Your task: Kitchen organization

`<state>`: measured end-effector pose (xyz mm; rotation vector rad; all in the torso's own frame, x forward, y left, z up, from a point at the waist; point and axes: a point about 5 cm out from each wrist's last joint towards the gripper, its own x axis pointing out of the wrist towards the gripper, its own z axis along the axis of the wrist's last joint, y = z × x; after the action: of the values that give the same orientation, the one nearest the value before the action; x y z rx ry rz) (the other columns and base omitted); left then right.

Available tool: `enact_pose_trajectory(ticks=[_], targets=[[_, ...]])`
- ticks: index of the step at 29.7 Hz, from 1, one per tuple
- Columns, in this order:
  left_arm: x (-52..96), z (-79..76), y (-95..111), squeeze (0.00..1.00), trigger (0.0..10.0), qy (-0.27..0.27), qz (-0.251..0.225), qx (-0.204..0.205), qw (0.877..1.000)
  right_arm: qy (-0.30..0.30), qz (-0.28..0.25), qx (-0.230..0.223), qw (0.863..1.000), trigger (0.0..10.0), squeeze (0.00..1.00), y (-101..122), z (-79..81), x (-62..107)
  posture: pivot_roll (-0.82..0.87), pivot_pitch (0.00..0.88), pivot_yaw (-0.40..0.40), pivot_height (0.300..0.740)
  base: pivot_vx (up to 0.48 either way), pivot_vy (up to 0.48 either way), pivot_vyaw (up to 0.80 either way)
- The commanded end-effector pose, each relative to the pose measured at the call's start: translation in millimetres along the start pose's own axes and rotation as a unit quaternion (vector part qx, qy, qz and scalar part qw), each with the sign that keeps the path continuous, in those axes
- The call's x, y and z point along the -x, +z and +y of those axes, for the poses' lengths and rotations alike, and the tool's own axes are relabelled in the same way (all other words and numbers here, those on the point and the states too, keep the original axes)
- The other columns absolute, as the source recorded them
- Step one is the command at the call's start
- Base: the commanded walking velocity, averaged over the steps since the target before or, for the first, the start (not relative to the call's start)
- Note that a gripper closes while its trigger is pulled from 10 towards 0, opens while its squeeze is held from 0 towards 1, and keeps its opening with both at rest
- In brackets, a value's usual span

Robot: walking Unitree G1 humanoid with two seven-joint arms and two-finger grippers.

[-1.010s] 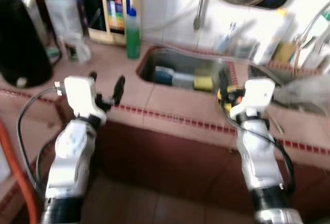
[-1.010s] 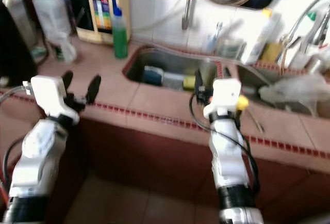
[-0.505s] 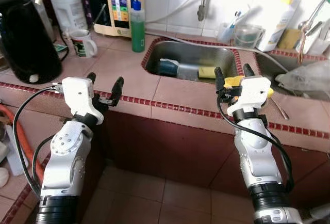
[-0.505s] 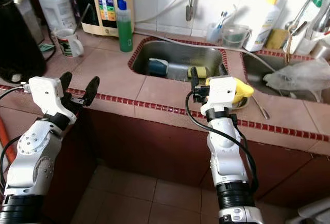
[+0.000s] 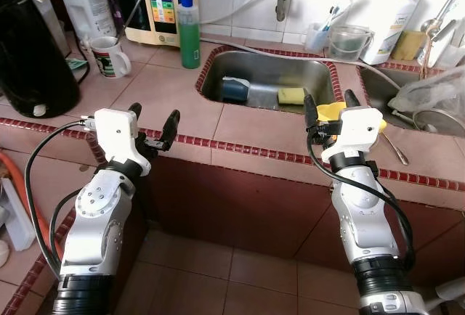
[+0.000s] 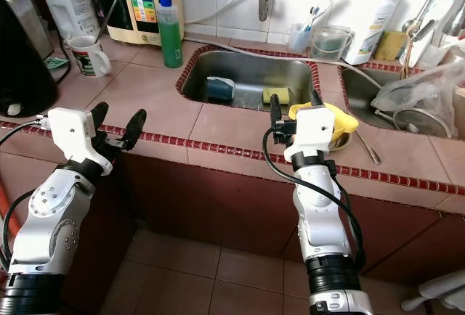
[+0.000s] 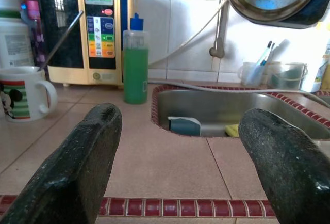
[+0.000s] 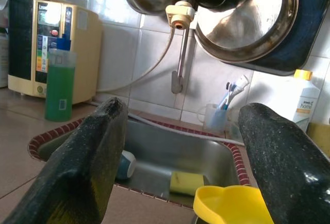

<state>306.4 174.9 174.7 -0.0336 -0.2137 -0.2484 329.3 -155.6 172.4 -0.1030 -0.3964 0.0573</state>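
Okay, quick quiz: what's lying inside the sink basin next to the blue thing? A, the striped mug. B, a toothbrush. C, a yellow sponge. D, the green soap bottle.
C: the yellow sponge lies in the sink beside the blue thing; the mug and green bottle stand on the counter, and the toothbrushes stand in a cup behind the sink.
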Motion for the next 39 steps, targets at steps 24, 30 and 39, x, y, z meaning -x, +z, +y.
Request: enact_pose_trajectory(ticks=[24, 30, 39], targets=[[-2.1, -10.9, 5.8, 0.0, 10.0, -0.061, -0.005, -0.03, 0.998, -0.007, 0.003, 0.006, 1.0, 10.0, 0.0, 1.7, -2.6, 6.1, -0.06, 0.024, -0.019, 0.74, 0.107, 0.0, 0.0], [-1.9, -11.6, 5.9, 0.0, 10.0, -0.065, -0.005, -0.029, 0.997, -0.006, 0.002, 0.006, 1.0, 10.0, 0.0, 2.4, -2.2, 5.7, -0.06, 0.025, -0.019, 0.74, 0.429, 0.0, 0.0], [-2.1, -16.0, 6.0, 0.0, 10.0, -0.063, -0.005, -0.014, 0.998, -0.004, 0.002, 0.008, 1.0, 10.0, 0.0, 3.0, -1.8, 6.3, -0.07, 0.029, -0.02, 0.74, 0.237, 0.0, 0.0]])
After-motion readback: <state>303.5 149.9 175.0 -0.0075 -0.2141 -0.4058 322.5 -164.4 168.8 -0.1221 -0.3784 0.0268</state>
